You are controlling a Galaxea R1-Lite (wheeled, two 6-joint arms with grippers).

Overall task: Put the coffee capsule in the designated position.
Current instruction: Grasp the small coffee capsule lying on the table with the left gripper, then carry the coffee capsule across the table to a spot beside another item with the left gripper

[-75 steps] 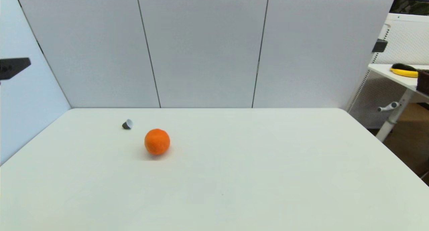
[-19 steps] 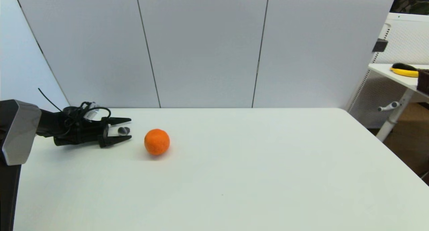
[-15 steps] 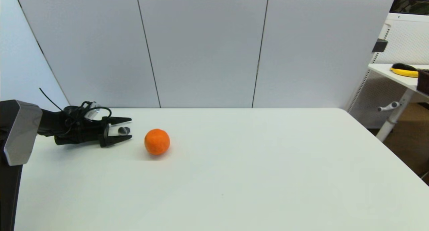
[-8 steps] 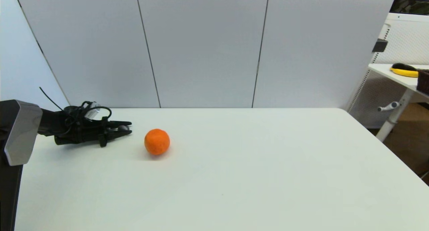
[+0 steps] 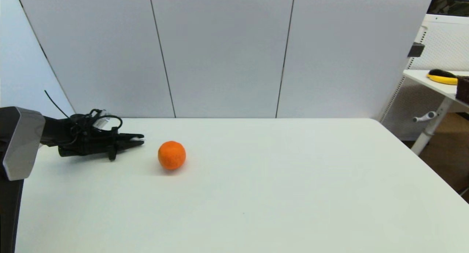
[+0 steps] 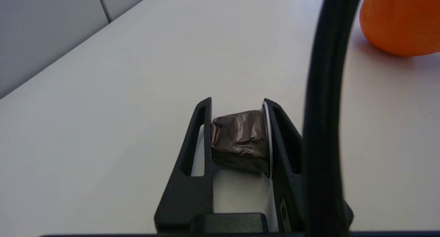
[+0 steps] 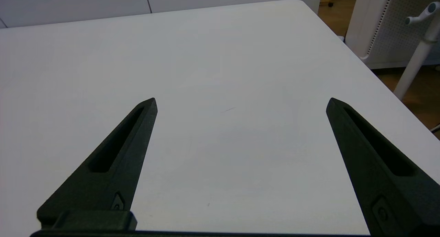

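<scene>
Grey-brown coffee capsule (image 6: pixel 240 142) pinched sideways between the two black fingers of the left gripper (image 5: pixel 141 139), silvery-white rim pressed flat against one finger (image 6: pixel 280 140), tapered end against the other. Held low over the far left part of the white table (image 5: pixel 256 194), near the orange ball (image 5: pixel 171 155) but apart from it. Right gripper (image 7: pixel 240 103) spread wide over bare tabletop, holding nothing.

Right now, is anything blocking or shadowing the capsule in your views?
Left wrist view: a dark cable crosses in front, but the capsule shows clearly in the left gripper. Head view: it is nearly hidden; the orange casts a soft shadow.
</scene>
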